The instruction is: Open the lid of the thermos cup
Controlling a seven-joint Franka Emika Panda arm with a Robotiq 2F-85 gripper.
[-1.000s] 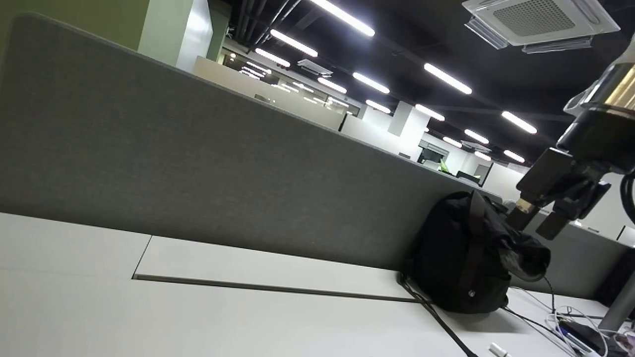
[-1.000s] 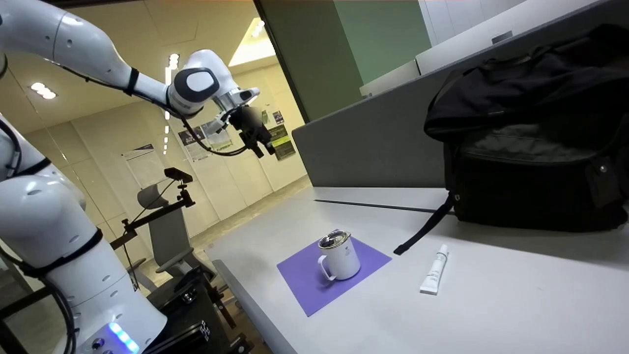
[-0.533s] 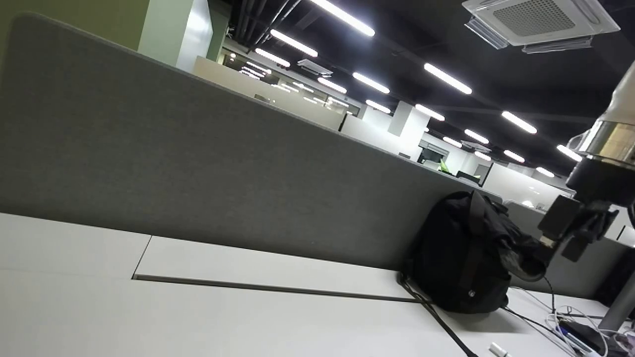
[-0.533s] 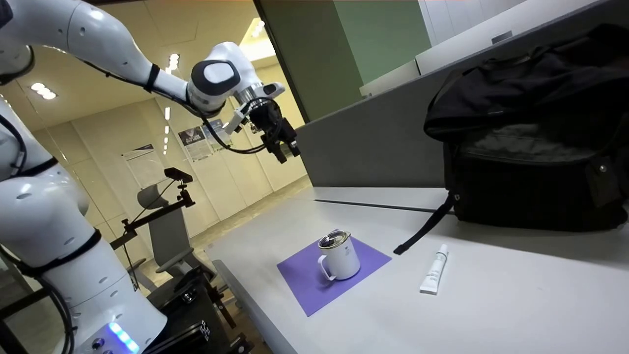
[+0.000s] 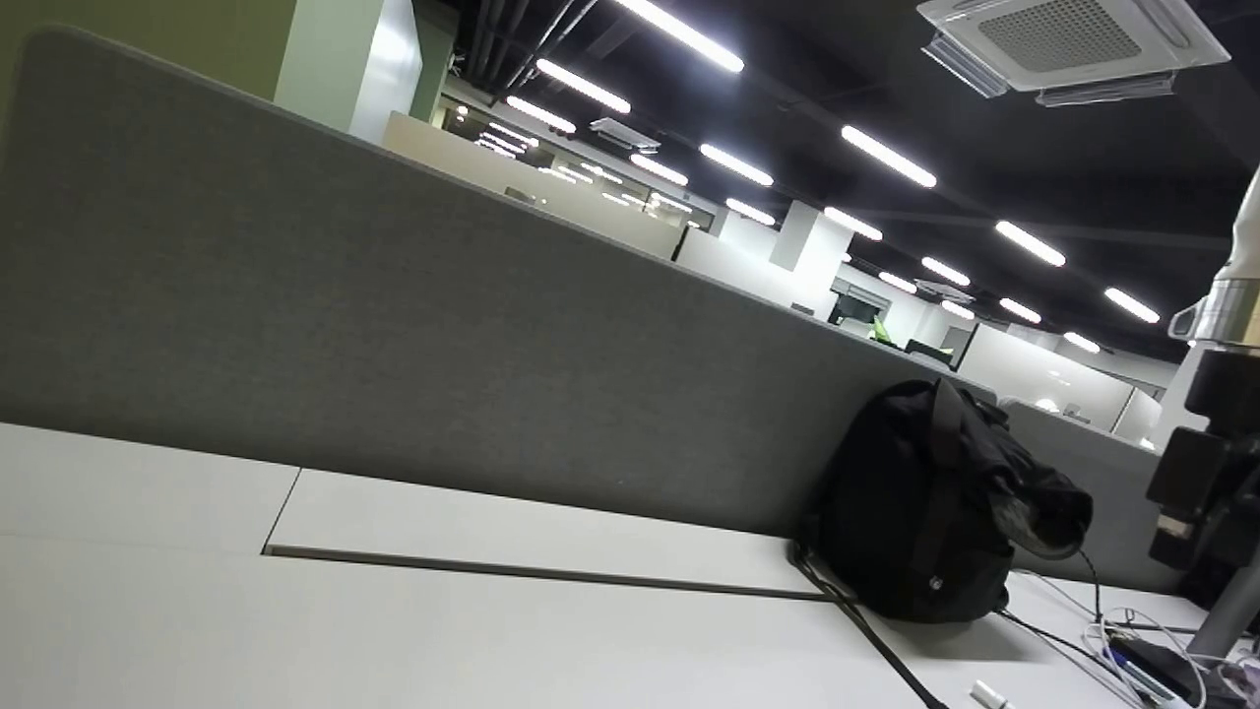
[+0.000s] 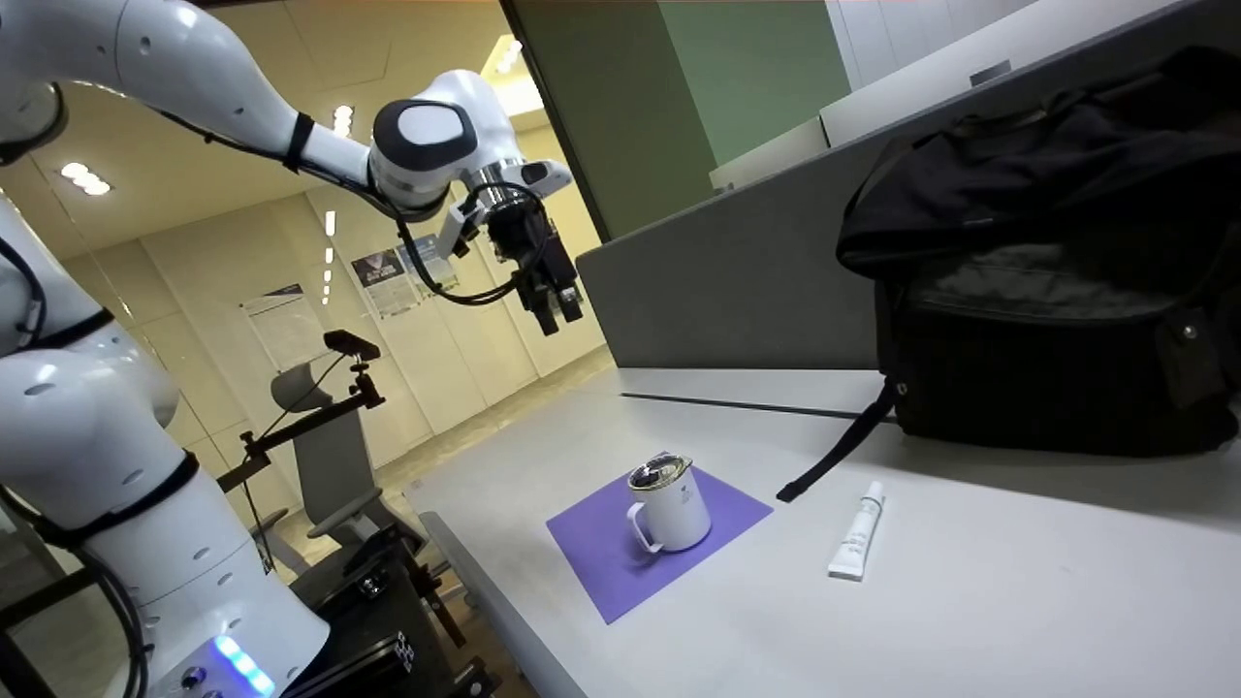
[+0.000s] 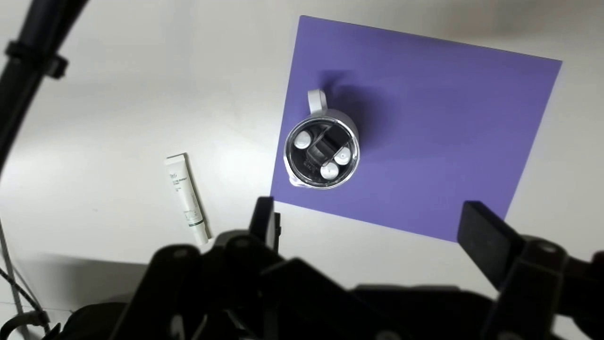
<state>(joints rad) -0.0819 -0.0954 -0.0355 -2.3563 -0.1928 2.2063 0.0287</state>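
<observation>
On the purple sheet (image 7: 448, 127) stands the white thermos mug (image 6: 674, 514), upright, its long axis vertical, with the clear lid (image 6: 660, 472) seated on the rim. It stands close to one side of the sheet, the edge facing the white squeeze tube (image 7: 184, 193), which lies on the table (image 6: 950, 611) off the sheet. The mug's handle (image 7: 317, 100) points toward the sheet's border nearest the table's front edge (image 6: 490, 601); the pouring lip (image 7: 295, 180) aims roughly at the sheet's corner beside the loose end of the backpack strap (image 6: 839, 446). Across the lid the black slider tab (image 7: 329, 144) sits slantwise to the sheet's sides, and three round white shapes (image 7: 330, 171) show with it, whether on the lid or beneath it I cannot tell. From the mug, open purple spreads to the sheet's opposite side, while toward the tube only a narrow strip of it shows in the wrist view. White tabletop continues past all four borders of the sheet. Beyond the sheet rises the grey partition (image 5: 492, 364), with the black backpack (image 6: 1057, 291) in front of it in both exterior views. The gripper (image 7: 373, 231) hangs in the air, well above the sheet, its fingers (image 7: 486, 243) spread wide.
</observation>
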